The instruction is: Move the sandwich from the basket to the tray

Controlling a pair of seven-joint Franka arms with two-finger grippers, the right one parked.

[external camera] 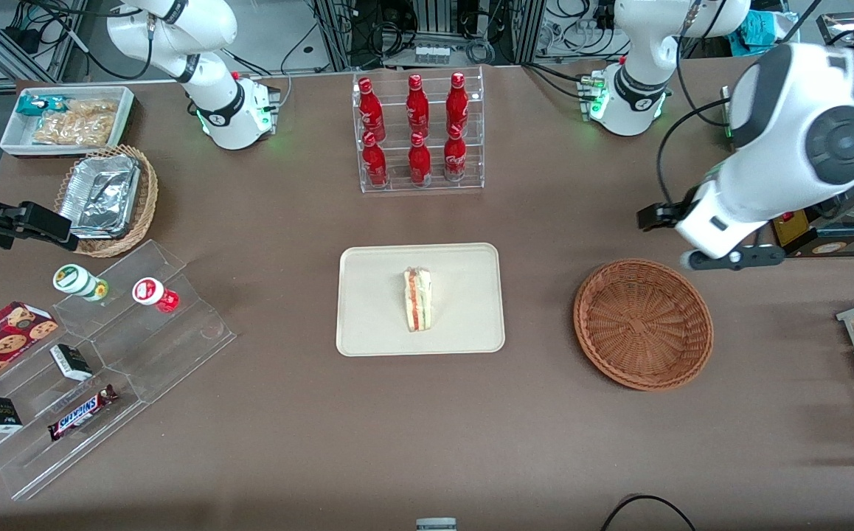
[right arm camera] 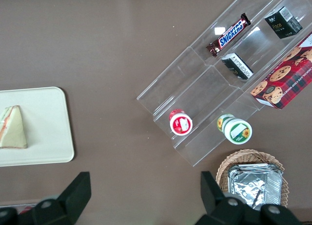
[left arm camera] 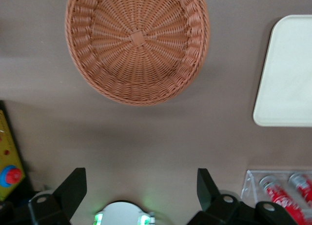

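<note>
Sandwich (external camera: 418,298) lies flat mid-tray (external camera: 368,324), basket (external camera: 642,323) empty beside it (placement looks done), while farther off the gripper (left arm camera: 141,188) hovers above bare table, jaws spread wide, holding nothing, probably because already released.

The room is evenly and brightly lit from overhead, and the brown table (external camera: 287,413) shows a flat, matte surface with almost no glare. Shadows are soft and short: a faint one hugs the basket (left arm camera: 138,42) rim in the left wrist view, where the gripper (left arm camera: 141,195), fingers spread wide, hangs dark and slightly blurred. Foil trays (external camera: 101,193) and the clear acrylic shelf (right arm camera: 219,83) catch small white glints. Green lamps glow on the 2 arm bases (external camera: 239,118).
</note>
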